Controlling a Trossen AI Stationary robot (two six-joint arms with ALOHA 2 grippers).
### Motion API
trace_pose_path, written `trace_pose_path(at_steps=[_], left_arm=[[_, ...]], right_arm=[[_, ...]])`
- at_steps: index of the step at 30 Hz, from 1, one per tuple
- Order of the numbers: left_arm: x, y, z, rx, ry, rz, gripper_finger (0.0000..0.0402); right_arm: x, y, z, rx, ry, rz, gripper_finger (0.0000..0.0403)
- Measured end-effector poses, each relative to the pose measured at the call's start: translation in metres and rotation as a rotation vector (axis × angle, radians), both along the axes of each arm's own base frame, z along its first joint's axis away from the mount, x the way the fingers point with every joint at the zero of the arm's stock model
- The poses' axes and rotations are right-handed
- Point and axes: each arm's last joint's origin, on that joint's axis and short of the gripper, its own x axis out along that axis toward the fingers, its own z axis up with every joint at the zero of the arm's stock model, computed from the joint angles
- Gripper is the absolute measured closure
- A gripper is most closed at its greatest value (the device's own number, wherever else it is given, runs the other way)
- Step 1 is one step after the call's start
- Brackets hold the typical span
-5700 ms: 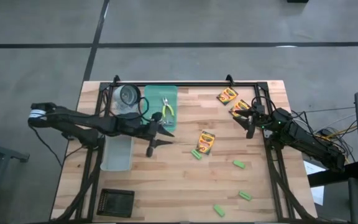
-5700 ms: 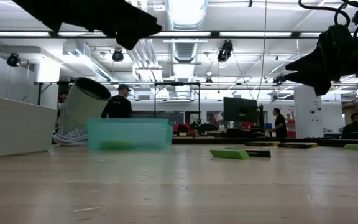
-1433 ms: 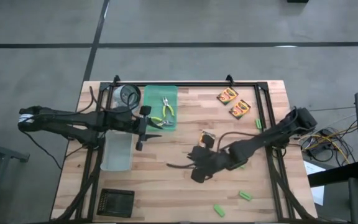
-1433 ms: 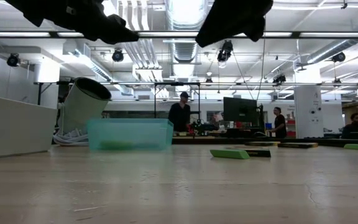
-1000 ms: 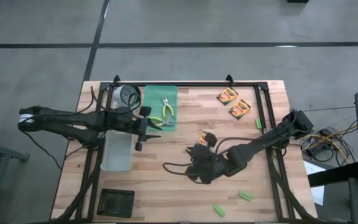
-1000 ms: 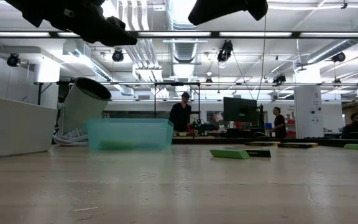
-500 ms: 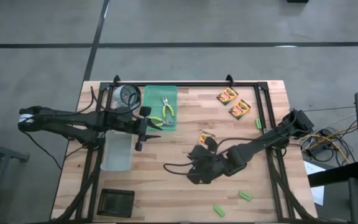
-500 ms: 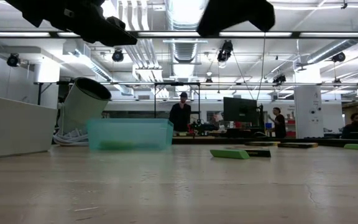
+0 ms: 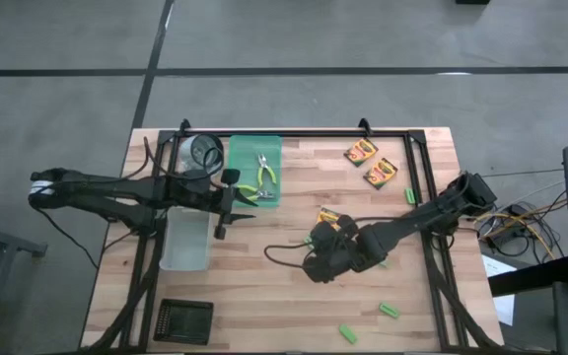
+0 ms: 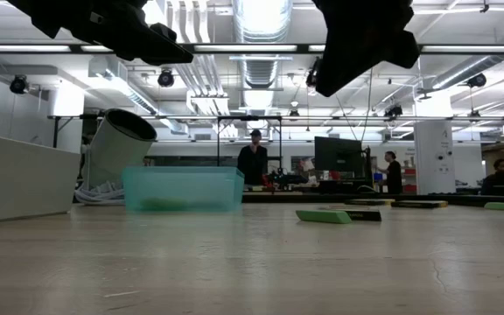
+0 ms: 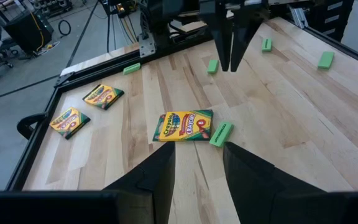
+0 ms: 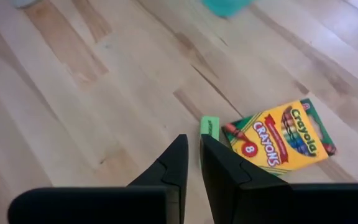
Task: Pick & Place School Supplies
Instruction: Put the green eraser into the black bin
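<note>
Right gripper (image 12: 192,146) hangs over mid-table, jaws pinched almost together with nothing in them. Directly below it: one green block (image 12: 209,127) lying against the end of a crayon box (image 12: 278,140).

Left gripper (image 11: 199,146) waits just off the teal tray's (image 9: 235,148) corner, jaws apart and empty.

Done, as far as I can judge: both pliers (image 9: 265,172) (image 9: 248,192) are in the tray (assuming the tray is the drop spot).

Left: all crayon boxes and all blocks are on the bare wood. Call it an early stage, with most picks not yet made.

Counts:
- Pliers: 2, in the tray.
- Crayon boxes: 3, one under the right gripper and two (image 9: 360,151) (image 9: 381,172) near the far right corner.
- Green blocks: 5, one by the mid box, three (image 11: 212,65) (image 11: 266,44) (image 11: 325,59) scattered farther out and one (image 11: 131,68) by the right-side rail.

Clear bin (image 9: 185,242) on the left holds no supplies that I can see.
</note>
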Motion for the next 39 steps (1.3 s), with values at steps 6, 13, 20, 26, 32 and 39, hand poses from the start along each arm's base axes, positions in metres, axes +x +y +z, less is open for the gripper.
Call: trace_pose_path(at_steps=[6, 13, 20, 26, 32, 39], left_arm=[[0.000, 0.000, 0.000, 0.000, 0.000, 0.000, 0.0261], [0.000, 0.000, 0.000, 0.000, 0.000, 0.000, 0.0261], [0.000, 0.000, 0.000, 0.000, 0.000, 0.001, 0.0261], [0.000, 0.000, 0.000, 0.000, 0.000, 0.001, 0.0261], [0.000, 0.000, 0.000, 0.000, 0.000, 0.001, 0.0261], [0.000, 0.000, 0.000, 0.000, 0.000, 0.001, 0.0261]], right_arm=[[0.007, -0.006, -0.009, 0.075, -0.023, 0.047, 0.0364], [0.009, -0.011, -0.017, 0.107, -0.028, 0.052, 0.0334], [0.008, -0.014, -0.023, 0.088, -0.007, 0.072, 0.0270], [0.005, -0.013, -0.036, 0.072, -0.013, 0.111, 0.0232], [0.000, -0.012, -0.051, 0.007, -0.047, 0.103, 0.0211], [-0.005, -0.014, -0.069, -0.015, -0.095, 0.106, 0.0188]])
